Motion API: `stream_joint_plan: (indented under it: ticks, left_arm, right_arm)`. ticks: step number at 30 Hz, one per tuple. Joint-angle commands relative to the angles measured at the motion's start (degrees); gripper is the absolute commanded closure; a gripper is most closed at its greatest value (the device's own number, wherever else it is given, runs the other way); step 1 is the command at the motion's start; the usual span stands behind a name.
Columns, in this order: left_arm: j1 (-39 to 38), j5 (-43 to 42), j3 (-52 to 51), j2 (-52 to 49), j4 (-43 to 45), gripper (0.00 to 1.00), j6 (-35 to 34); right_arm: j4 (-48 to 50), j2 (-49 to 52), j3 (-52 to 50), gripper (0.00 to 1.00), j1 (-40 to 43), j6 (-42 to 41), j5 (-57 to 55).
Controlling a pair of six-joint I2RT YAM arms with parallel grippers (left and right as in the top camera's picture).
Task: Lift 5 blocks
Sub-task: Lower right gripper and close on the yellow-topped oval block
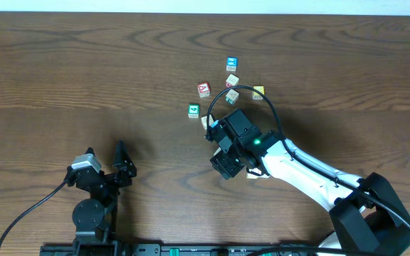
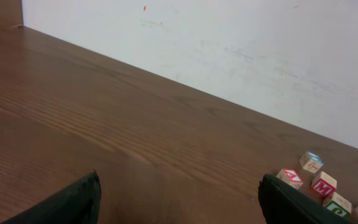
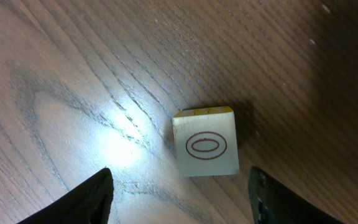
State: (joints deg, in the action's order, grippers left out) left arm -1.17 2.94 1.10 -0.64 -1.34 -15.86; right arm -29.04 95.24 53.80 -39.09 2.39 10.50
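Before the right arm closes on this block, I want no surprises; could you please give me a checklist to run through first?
1. Block between right jaws: ok.
2. Jaws open, not touching it: ok.
3. Block centred: not ok, it sits nearer one jaw.
4. Block flat on table: ok.
5. No other block beside it: ok.
6. Jaw height above table: cannot tell.

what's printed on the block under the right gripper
The block shows a red oval outline on cream; best in right wrist view.
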Motion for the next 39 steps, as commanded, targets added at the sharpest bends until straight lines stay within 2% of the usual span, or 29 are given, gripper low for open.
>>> stream_joint_plan:
  ticks: [1, 12, 19, 22, 31, 39]
  left_arm:
    - [0.2, 0.9, -0.9, 0.0, -2.6, 0.19, 0.3]
    - [0.2, 0.9, -0.9, 0.0, -2.6, 0.19, 0.3]
    - [0.2, 0.9, -0.9, 0.0, -2.6, 0.19, 0.3]
    - [0.2, 0.9, -0.9, 0.0, -2.6, 0.19, 0.3]
    - [0.2, 0.9, -0.9, 0.0, -2.6, 0.19, 0.3]
    - [0.2, 0.9, -0.9, 0.0, -2.6, 0.19, 0.3]
  right_arm:
    - [0.4, 0.5, 0.9, 0.34, -0.3, 1.6, 0.3]
    - [3.2, 2.3, 1.0, 0.39, -0.3, 1.6, 0.3]
    - [4.0, 2.3, 1.0, 0.53, -0.3, 1.3, -1.6]
    - [3.7, 2.4, 0.9, 0.53, -0.3, 1.3, -1.6]
    - [3.7, 2.4, 1.0, 0.61, -0.3, 1.3, -1.7]
    - [3.7, 2.4, 0.9, 0.49, -0.3, 1.3, -1.7]
